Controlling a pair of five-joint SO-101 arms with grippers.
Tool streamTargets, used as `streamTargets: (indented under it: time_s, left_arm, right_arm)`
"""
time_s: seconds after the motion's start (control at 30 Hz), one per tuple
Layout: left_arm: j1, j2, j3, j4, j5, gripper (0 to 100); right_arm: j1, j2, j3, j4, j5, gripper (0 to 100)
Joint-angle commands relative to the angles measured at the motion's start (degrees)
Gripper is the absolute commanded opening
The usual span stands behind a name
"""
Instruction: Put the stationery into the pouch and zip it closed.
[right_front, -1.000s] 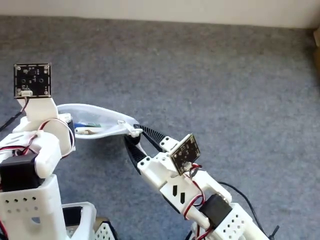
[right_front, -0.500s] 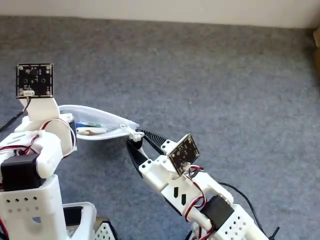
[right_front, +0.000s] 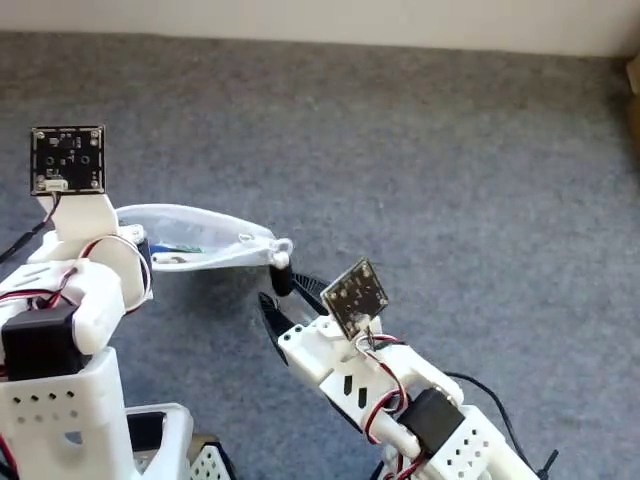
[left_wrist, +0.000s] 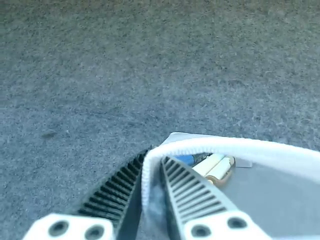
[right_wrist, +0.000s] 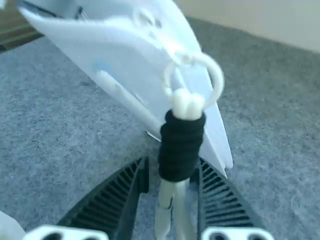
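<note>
Zipping is in hand: left gripper (left_wrist: 152, 162) is clamping the pouch (left_wrist: 260, 150) rim and right gripper (right_wrist: 171, 167) is opening around the zipper pull (right_wrist: 181, 142). The next move is probably a steady draw along the opening over the stationery (left_wrist: 212, 167).

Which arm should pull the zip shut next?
Right. Its end effector is opening around the black pull cord that hangs from the zipper at one end of the pouch. The left end effector is clamped on the pouch rim at the other end, so it probably serves best as the anchor.
</note>
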Motion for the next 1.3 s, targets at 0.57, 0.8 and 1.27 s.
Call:
streamTargets:
  time_s: [0.57,0.8,1.27]
  left_arm:
    - [-0.48,1.36,0.75,-0.35,0.44,1]
    - [-0.48,1.36,0.75,-0.35,0.44,1]
    - [-0.48,1.36,0.75,-0.26,0.44,1]
  right_arm:
    - [-0.04,0.22,-4.26,-4.97,-0.79,13.4]
    - [0.04,0.31,-4.26,-9.8,-0.62,13.4]
    - [0.04,0.22,-4.09,-11.21,-0.35,3.8]
